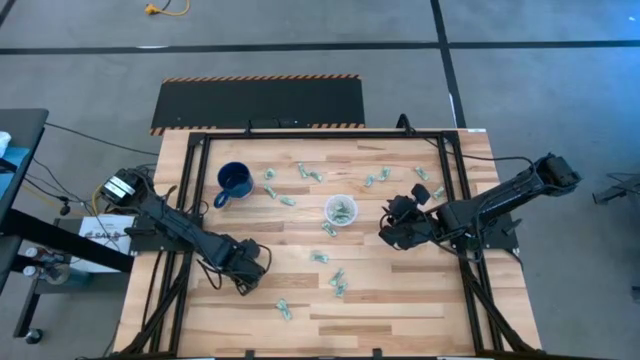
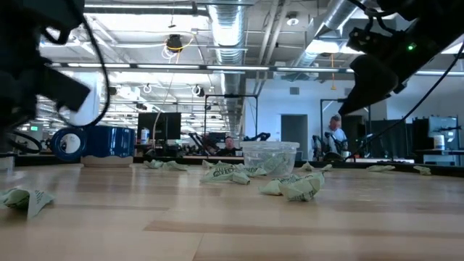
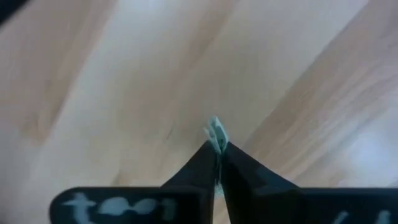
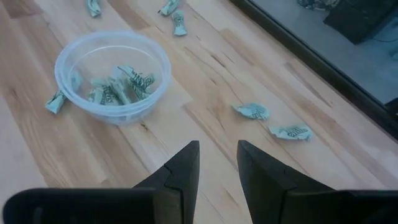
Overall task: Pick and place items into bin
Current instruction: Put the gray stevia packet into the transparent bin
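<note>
Wooden table carries everything. On it the bin stands in the middle, already holding some items so others can follow. Left gripper, low near the front left, pinches one item. Right gripper waits beside the bin, fingers apart.

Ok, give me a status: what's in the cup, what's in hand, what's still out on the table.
Done: several wrapped pieces already lie in the clear cup. In hand: the left pincer is shut on one green-and-white piece above bare wood, away from the cup. The right pincer hangs open and empty beside the cup. Left: many pieces scattered on the table, including two near the right pincer.
</note>
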`<state>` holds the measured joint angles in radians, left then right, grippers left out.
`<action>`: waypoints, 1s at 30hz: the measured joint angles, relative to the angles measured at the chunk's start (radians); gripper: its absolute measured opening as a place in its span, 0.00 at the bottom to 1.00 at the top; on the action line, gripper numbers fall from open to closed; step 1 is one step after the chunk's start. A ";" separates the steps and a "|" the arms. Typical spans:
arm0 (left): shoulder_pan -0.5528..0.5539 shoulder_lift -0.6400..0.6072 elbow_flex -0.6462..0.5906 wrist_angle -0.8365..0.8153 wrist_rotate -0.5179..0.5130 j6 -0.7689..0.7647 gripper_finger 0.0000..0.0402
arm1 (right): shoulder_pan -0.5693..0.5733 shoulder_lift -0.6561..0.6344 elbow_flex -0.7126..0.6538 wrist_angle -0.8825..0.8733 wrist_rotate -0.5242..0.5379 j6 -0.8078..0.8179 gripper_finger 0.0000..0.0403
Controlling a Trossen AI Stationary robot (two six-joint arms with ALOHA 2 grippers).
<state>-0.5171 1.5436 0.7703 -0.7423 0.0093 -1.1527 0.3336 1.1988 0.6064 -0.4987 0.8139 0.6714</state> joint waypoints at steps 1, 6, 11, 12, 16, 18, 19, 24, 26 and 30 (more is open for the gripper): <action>0.001 0.000 0.016 0.009 -0.022 0.018 0.01 | 0.000 0.000 0.000 0.003 0.000 -0.001 0.25; 0.037 -0.001 0.108 0.005 -0.193 0.169 0.01 | 0.000 0.000 0.000 0.034 0.000 -0.025 0.25; 0.152 -0.002 0.216 0.100 -0.465 0.458 0.01 | 0.000 0.000 0.000 0.049 0.000 -0.027 0.25; 0.181 -0.002 0.232 0.142 -0.474 0.533 0.01 | 0.000 0.000 0.000 0.052 -0.002 -0.033 0.25; 0.306 -0.003 0.256 0.389 -0.362 0.798 0.00 | 0.000 0.000 0.000 0.078 -0.057 -0.183 0.25; 0.375 -0.003 0.256 0.495 -0.255 0.903 0.00 | 0.000 0.000 0.001 0.092 -0.102 -0.256 0.25; 0.407 -0.003 0.256 0.539 -0.205 0.948 0.00 | 0.000 0.000 0.001 0.101 -0.126 -0.278 0.25; 0.548 -0.003 0.256 0.692 -0.047 1.121 0.00 | 0.000 0.000 0.001 0.167 -0.188 -0.339 0.25; 0.592 -0.003 0.256 0.729 -0.008 1.162 0.00 | 0.000 0.000 0.001 0.192 -0.188 -0.358 0.25; 0.660 0.042 0.257 0.828 0.090 1.185 0.00 | 0.000 0.000 0.001 0.242 -0.189 -0.396 0.25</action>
<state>0.1428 1.5857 1.0268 0.0853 0.0990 0.0322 0.3336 1.1984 0.6075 -0.2567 0.6250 0.2754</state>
